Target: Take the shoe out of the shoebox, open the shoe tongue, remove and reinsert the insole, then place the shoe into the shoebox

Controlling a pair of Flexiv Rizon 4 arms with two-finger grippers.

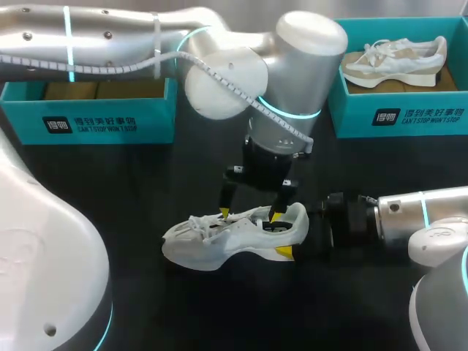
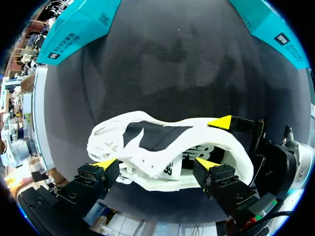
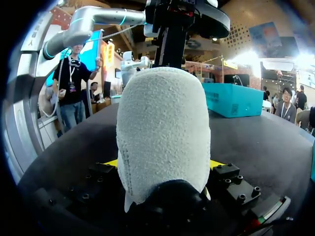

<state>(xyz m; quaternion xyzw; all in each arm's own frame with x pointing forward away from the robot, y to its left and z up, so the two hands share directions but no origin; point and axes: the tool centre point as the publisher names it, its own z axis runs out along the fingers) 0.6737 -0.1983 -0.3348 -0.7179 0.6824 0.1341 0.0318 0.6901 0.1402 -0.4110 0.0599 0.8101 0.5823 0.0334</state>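
Out of the box already: find the white shoe (image 1: 234, 235) on the black table (image 1: 146, 183), about midway across, toe toward the left side and heel toward the right, apparently standing on its sole. Well behind it, see two teal shoeboxes, one at the back left (image 1: 102, 121) and one at the back right (image 1: 398, 117) with a second shoe (image 1: 395, 62) inside.

Clamped on the heel with the right gripper (image 3: 163, 164), a yellow tip pressing on each flank of the knit heel cup. Poised over the shoe's opening with the left gripper (image 1: 250, 215), fingers spread wide and gripping nothing, one tip by the laces and tongue, the other at the collar (hard to say whether either tip quite touches).

Expect a light thing, soft in the upper and stiffer in the sole. Reckon on the mesh and the tongue folding under a fingertip rather than resisting, and on the laces snagging. Count the heel as the firmest hold, fit to brace the shoe against pulling. For the tongue, pinch its free upper edge and draw it toward the toe. For the dark insole showing inside, take it at the heel end, thin and floppy as it probably is, and peel rather than yank. Avoid squeezing the toe box, likely to collapse.
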